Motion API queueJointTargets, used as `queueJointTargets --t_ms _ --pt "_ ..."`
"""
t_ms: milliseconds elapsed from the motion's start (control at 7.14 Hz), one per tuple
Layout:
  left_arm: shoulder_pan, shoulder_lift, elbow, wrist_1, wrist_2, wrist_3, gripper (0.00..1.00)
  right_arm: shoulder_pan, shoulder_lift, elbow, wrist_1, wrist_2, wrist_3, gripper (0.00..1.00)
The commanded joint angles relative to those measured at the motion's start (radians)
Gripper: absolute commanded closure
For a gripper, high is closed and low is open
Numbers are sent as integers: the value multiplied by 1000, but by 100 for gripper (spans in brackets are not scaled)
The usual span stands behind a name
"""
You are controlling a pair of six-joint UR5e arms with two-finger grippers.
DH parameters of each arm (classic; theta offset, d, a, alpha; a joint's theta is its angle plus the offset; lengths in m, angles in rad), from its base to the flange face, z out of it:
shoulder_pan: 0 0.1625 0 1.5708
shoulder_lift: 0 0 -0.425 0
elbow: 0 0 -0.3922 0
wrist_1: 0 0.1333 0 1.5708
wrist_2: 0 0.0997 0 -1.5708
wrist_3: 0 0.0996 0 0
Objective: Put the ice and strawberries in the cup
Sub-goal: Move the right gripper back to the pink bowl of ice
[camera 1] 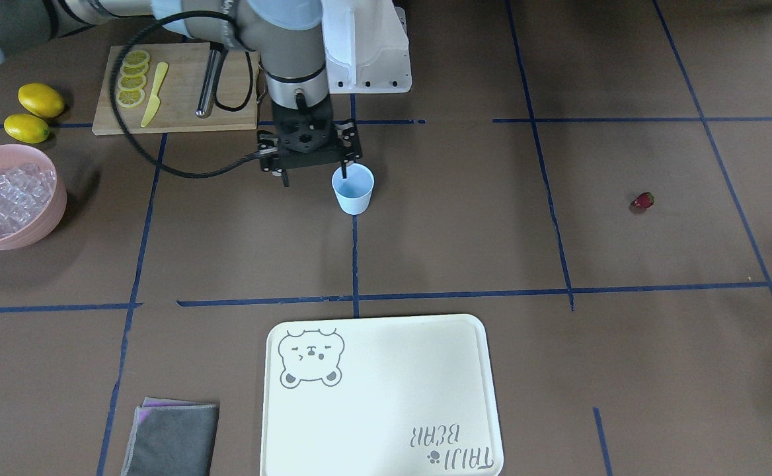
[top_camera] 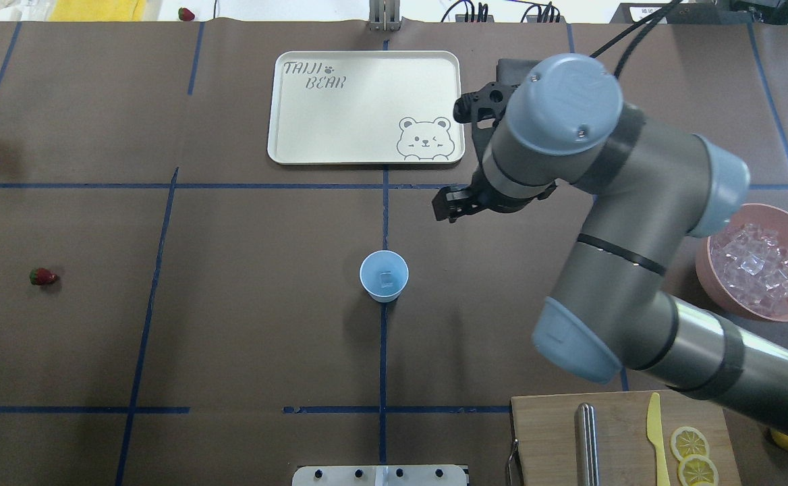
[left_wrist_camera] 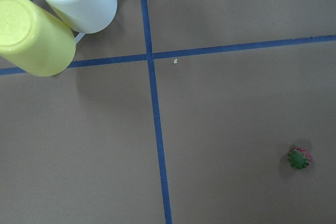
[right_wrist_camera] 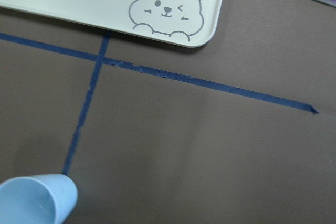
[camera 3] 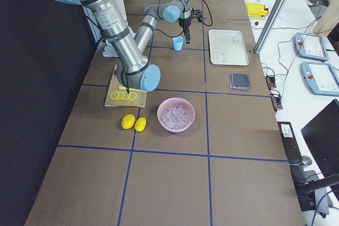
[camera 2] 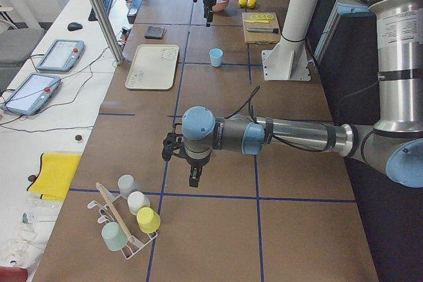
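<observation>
The pale blue cup (camera 1: 353, 188) stands upright mid-table; the overhead view (top_camera: 384, 275) shows one small clear ice cube (top_camera: 385, 277) inside it. My right gripper (camera 1: 314, 180) hangs above the table beside the cup, jaws apart and empty, both fingertips clear of the cup's rim. Most of the ice (camera 1: 6, 198) fills a pink bowl (camera 1: 55, 211). The strawberry (camera 1: 642, 200) lies alone on the table, far from the cup, below my left wrist camera (left_wrist_camera: 299, 158). My left gripper (camera 2: 192, 163) shows only in the exterior left view; I cannot tell whether it is open.
A cream tray (camera 1: 379, 396) lies across from the cup, a grey cloth (camera 1: 171, 439) beside it. A cutting board (camera 1: 181, 86) holds lemon slices, a yellow knife and a metal tool. Two lemons (camera 1: 36, 109) lie by the bowl. A rack of cups (camera 2: 125, 222) stands near the left arm.
</observation>
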Motion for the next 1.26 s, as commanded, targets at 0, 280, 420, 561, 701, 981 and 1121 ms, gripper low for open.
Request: queueJointTargets --t_ms 0,280,420,561,701,981,1121 --pt "0 0 2 0 0 0 0 133 -203 117 3 105 -317 0" --pt "3 0 3 0 0 0 0 265 -369 145 46 195 -568 0" --pt "5 0 3 0 0 0 0 329 -478 136 148 252 -680 1" --pt "5 0 3 0 0 0 0 389 -556 110 234 318 -800 1" --pt "5 0 5 0 0 0 0 432 -604 95 261 364 -848 1" --pt "6 0 5 0 0 0 0 480 -672 67 263 366 -1021 1" --pt "6 0 3 0 0 0 0 491 -677 41 261 364 -1041 1"
